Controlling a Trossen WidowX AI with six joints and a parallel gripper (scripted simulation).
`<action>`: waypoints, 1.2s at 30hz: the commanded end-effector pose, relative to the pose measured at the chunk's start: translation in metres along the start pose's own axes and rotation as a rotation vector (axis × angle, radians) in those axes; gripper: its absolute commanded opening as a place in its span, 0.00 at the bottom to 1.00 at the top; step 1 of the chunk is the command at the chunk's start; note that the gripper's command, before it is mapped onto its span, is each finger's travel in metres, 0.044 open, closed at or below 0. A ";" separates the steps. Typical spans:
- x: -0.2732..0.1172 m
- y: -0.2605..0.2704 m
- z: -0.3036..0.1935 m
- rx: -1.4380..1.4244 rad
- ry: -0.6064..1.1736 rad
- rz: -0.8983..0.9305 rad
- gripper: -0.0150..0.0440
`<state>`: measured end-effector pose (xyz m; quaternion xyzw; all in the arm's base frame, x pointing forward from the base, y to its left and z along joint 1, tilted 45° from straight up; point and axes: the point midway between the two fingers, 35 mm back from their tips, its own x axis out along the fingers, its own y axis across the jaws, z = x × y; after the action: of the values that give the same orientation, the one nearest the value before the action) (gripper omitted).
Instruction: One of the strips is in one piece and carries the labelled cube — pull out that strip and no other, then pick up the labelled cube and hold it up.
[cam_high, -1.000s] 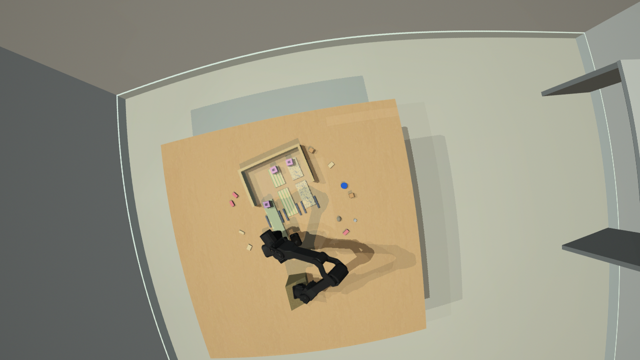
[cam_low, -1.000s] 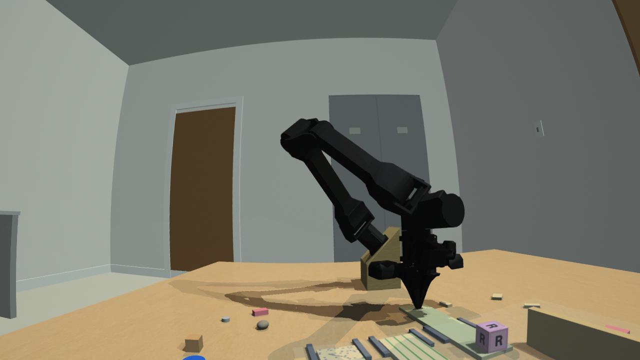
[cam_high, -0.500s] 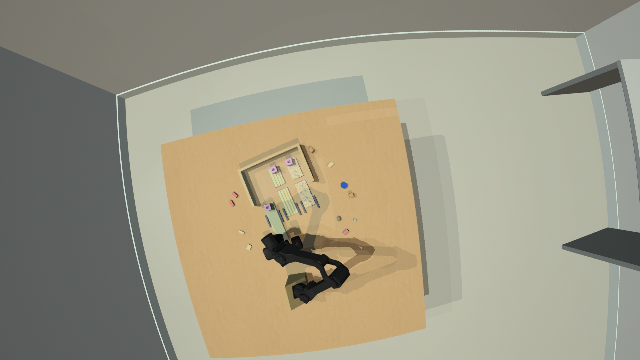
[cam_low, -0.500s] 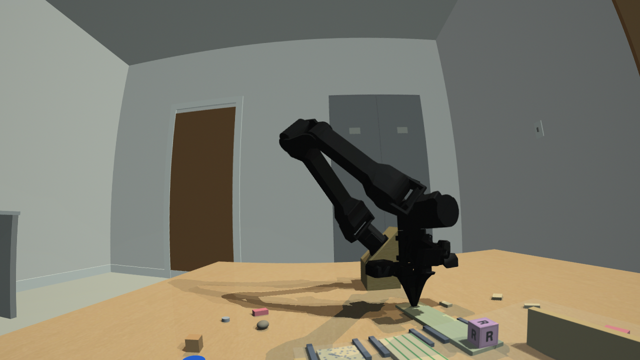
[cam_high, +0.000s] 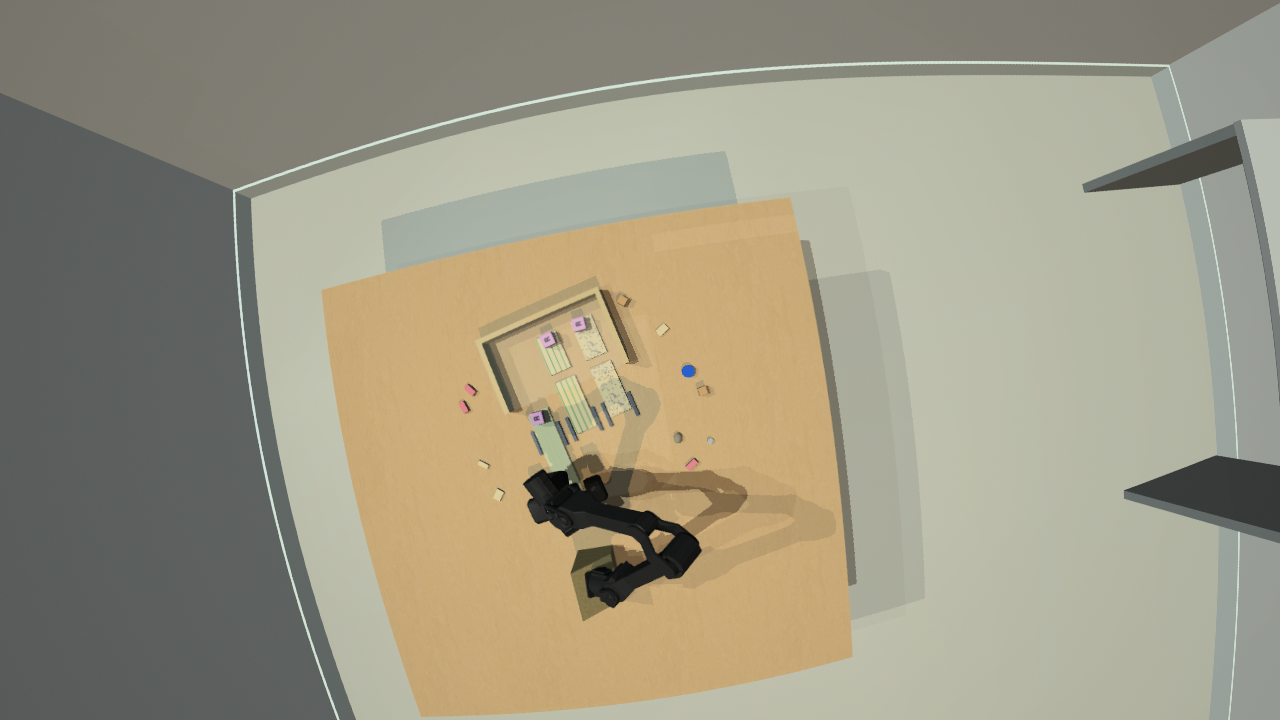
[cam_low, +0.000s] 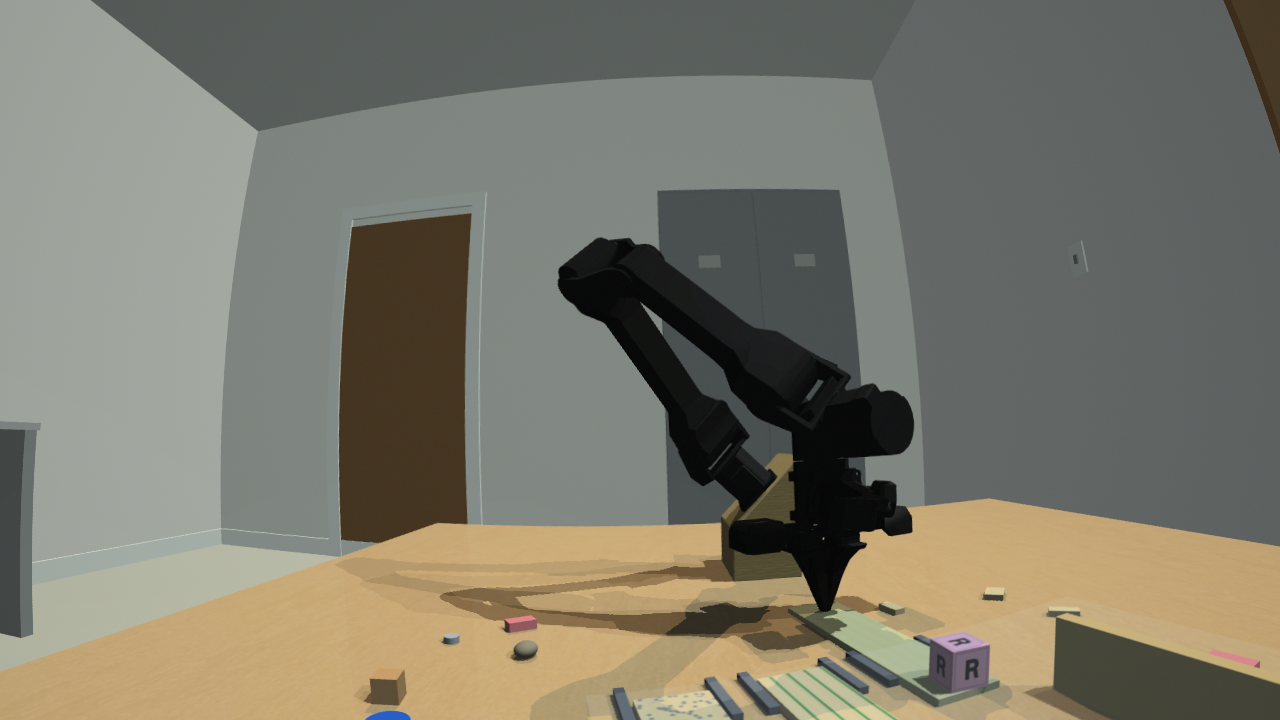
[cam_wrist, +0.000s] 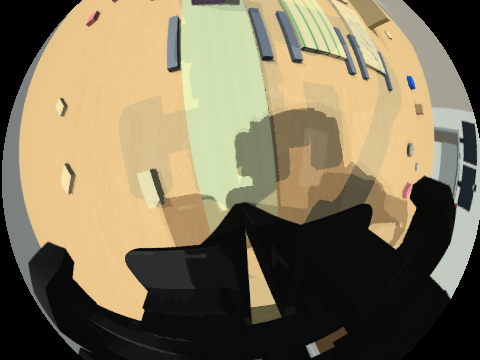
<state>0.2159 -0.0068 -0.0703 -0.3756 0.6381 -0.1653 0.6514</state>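
Farthest left of the jaws in the top view, 2 small pinkish-red blocks lie on the light wooden table (cam_high: 742, 537) (cam_low: 581, 541) (cam_wrist: 100, 65), with 2 cream blocks lower down, level with or slightly beyond the jaws. Next comes the 3-sided tan wooden wall (cam_high: 494, 376) (cam_low: 1154, 671), set well beyond the jaws. The mauve cube marked R (cam_high: 537, 418) (cam_low: 957, 662) sits just outside its left opening edge, on the far end of the plain pale-green flat strip (cam_high: 552, 443) (cam_low: 859, 640) (cam_wrist: 225, 100), which is in 1 piece and runs between 2 of the 6 slate-blue bars. The black parallel-jaw gripper (cam_high: 571, 486) (cam_low: 825, 609) (cam_wrist: 240, 208) points down at this strip's near end, its jaws pressed together and its tips at the top face, pinching nothing. Right of the strip and beyond the jaws, the green-striped cream strip (cam_high: 575, 404) (cam_low: 823, 694) (cam_wrist: 315, 27) lies in 2 pieces, its far piece bearing a mauve cube (cam_high: 547, 339). Further right, the blue-speckled cream strip (cam_high: 611, 387) (cam_low: 675, 707) (cam_wrist: 362, 40) also lies in 2 pieces, with another mauve cube (cam_high: 579, 324) on the far piece. Farther right of the jaws are a dark-grey rounded pebble (cam_high: 677, 437) (cam_low: 525, 650) (cam_wrist: 410, 149) and a round blue disc (cam_high: 688, 370) (cam_low: 387, 715) (cam_wrist: 411, 82).
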 end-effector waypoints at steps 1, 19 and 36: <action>0.006 0.000 -0.012 -0.010 0.037 0.004 0.25; 0.006 0.000 -0.012 -0.010 0.037 0.004 0.25; -0.043 0.001 0.038 0.127 0.034 0.004 0.61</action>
<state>0.2362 0.0315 -0.0429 -0.3382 0.6396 -0.2008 0.6604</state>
